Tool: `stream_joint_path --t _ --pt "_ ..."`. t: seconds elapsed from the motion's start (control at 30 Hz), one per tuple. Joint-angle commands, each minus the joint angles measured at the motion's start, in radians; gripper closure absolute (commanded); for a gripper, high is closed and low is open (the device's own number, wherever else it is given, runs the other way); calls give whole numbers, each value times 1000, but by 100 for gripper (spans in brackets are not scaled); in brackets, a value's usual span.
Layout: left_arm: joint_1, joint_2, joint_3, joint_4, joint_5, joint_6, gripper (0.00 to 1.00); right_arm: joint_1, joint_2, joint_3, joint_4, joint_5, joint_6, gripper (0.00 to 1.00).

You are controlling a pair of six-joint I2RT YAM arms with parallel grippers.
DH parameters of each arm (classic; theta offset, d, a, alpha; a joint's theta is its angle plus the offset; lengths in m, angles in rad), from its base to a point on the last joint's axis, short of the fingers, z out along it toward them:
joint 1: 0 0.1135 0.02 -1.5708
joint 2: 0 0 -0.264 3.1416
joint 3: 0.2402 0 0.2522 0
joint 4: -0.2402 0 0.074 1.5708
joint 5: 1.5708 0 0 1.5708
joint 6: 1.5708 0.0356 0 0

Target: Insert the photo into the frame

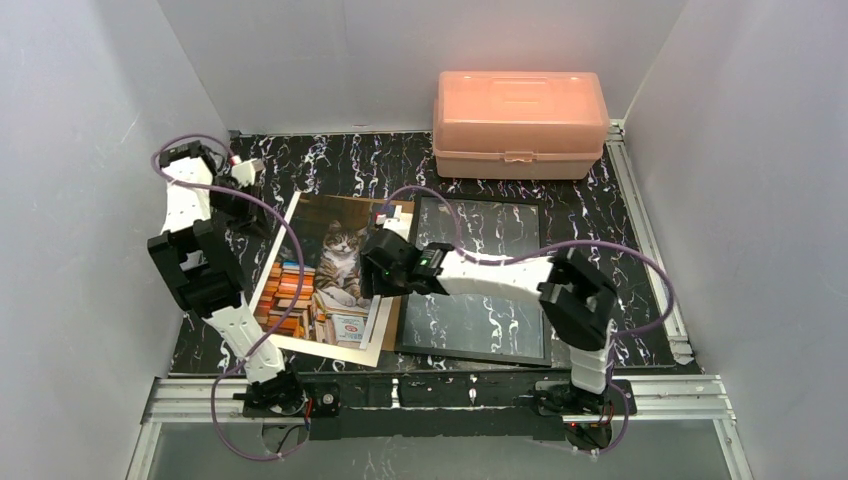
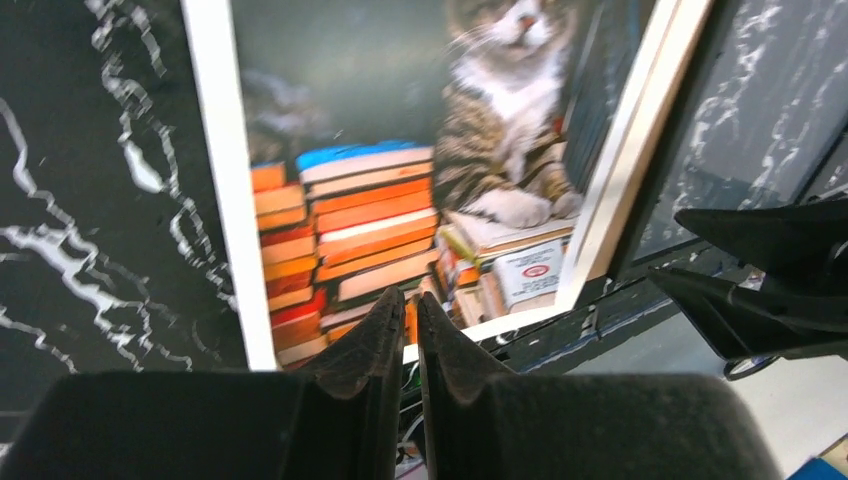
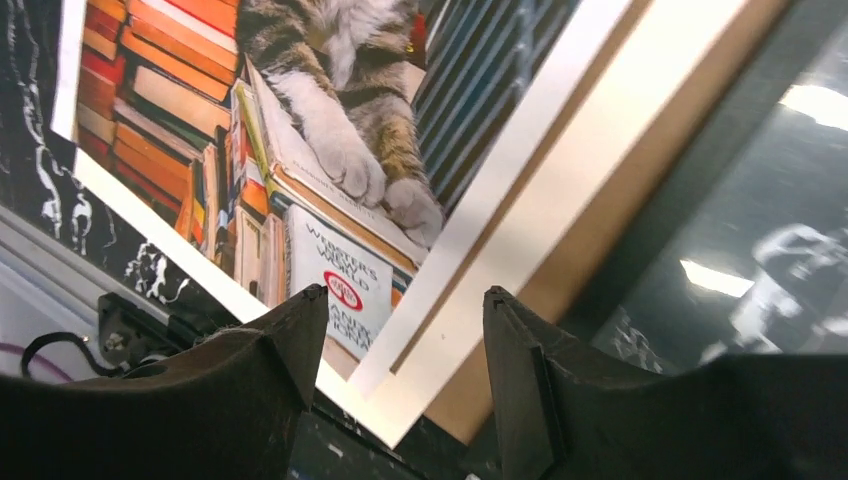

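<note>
One photo (image 1: 320, 275) lies face up and tilted on one brown backing board (image 3: 610, 190), just left of the one frame (image 1: 472, 355). Two arms in play: the right gripper (image 3: 405, 295) hovers, jaws apart, over the photo's near corner. The left gripper (image 2: 408, 300) is pinched almost together, empty. One pink box (image 1: 520, 120) sits behind.

Black marble-patterned table (image 1: 330, 165): pink lidded plastic box (image 1: 520, 125) at the far edge, right of centre, by the rear wall. Thin black glazed picture frame (image 1: 475, 320) lies flat in front of the box, just a narrow gap from it. Brown fibreboard backing board (image 3: 625, 200) lies just left of the frame, its long edge alongside; touching or not, cannot tell. White-bordered cat photo print (image 1: 320, 270) lies on the board, face up, with board showing past its right edge. Both are tilted, far ends leaning right. Right two-finger gripper (image 3: 400, 300) hangs above the photo's near right corner, the frame to its right.
</note>
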Motion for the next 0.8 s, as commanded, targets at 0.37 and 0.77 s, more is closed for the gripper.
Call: stream_joint_path --t 0.37,0.77 --pt "51 -85 -352 125 -183 201 94 -89 57 -109 79 -35 5 32" --pt "51 -68 -478 306 -279 155 98 -142 86 -33 79 -14 -7 30"
